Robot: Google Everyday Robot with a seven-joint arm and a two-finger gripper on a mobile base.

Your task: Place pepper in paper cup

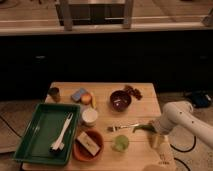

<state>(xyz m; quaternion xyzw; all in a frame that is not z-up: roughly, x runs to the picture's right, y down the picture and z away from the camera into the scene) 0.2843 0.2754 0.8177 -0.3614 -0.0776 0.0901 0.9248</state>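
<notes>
The pepper (142,128) is a small, slender, dark-green shape at the front right of the wooden table (145,107), just right of a fork (120,127). My gripper (153,131) is at the end of the white arm (176,118), which reaches in from the right. It sits right at the pepper's right end. I cannot tell whether the pepper rests on the table or is held. The white paper cup (90,116) stands upright near the table's middle, left of the fork and beside the green tray.
A green tray (35,145) with a white utensil (62,134) lies at front left. An orange bowl (89,145) holds a tan block. There are also a pale-green round object (120,143), a maroon bowl (120,100), a blue sponge (78,94), an orange fruit (87,98) and a small dark can (54,93).
</notes>
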